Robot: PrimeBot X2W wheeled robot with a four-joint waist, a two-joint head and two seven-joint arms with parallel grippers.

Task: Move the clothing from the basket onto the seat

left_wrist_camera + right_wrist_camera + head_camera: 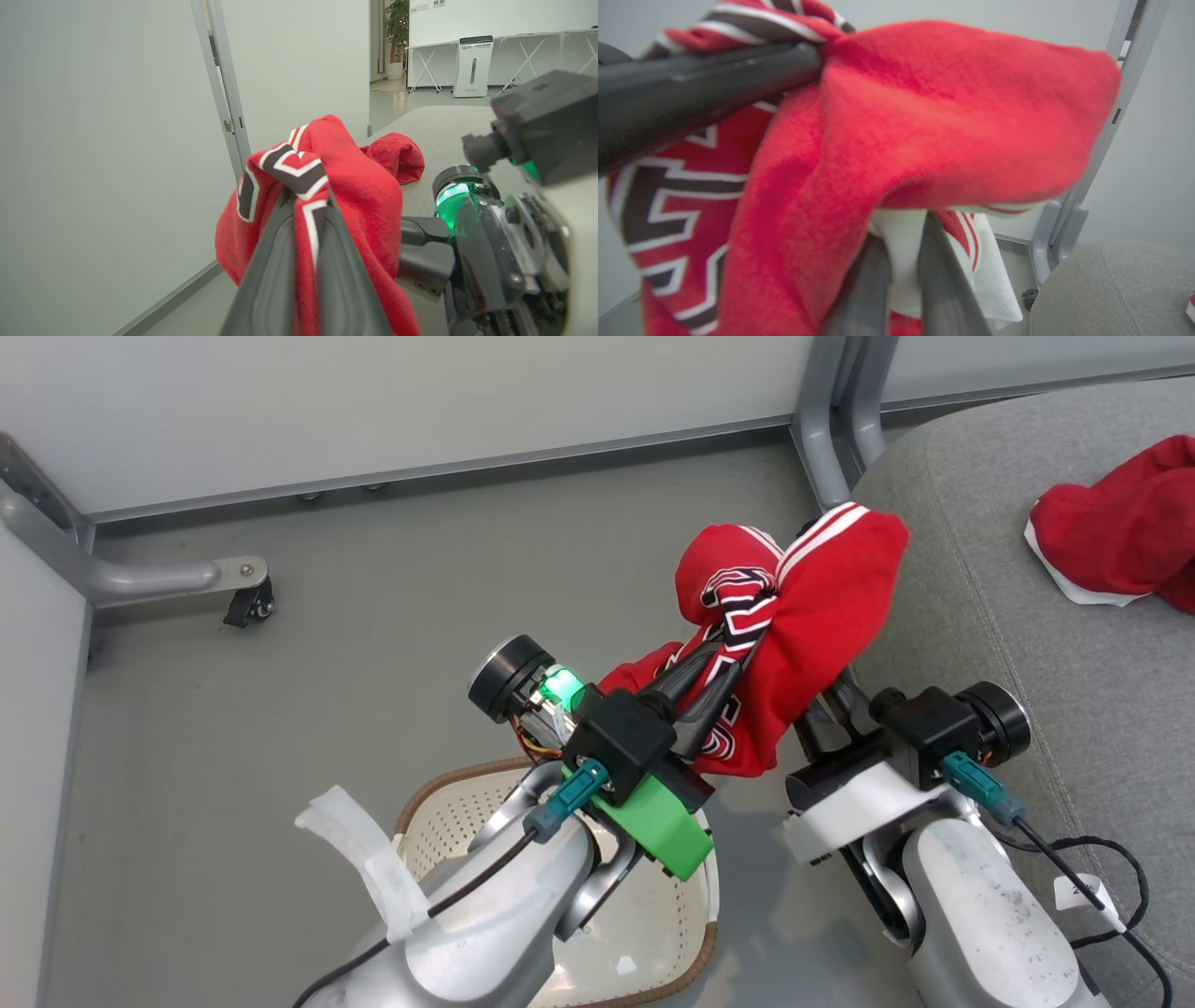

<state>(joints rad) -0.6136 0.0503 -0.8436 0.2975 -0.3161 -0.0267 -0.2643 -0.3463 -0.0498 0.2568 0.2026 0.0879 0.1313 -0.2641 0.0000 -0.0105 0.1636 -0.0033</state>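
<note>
So both grippers have the jersey (822,597) at this point: the left gripper (299,198) is clamped tight on a bunch of the black-and-white lettered part, and the right gripper (903,242) is pinching a white fold on its underside. The jersey hangs bunched up in the air over the floor (280,709), just past the basket (439,831) and right at the edge of the seat (1027,728). The plain red garment (1120,532) lies crumpled on the seat, well apart from the jersey.
</note>
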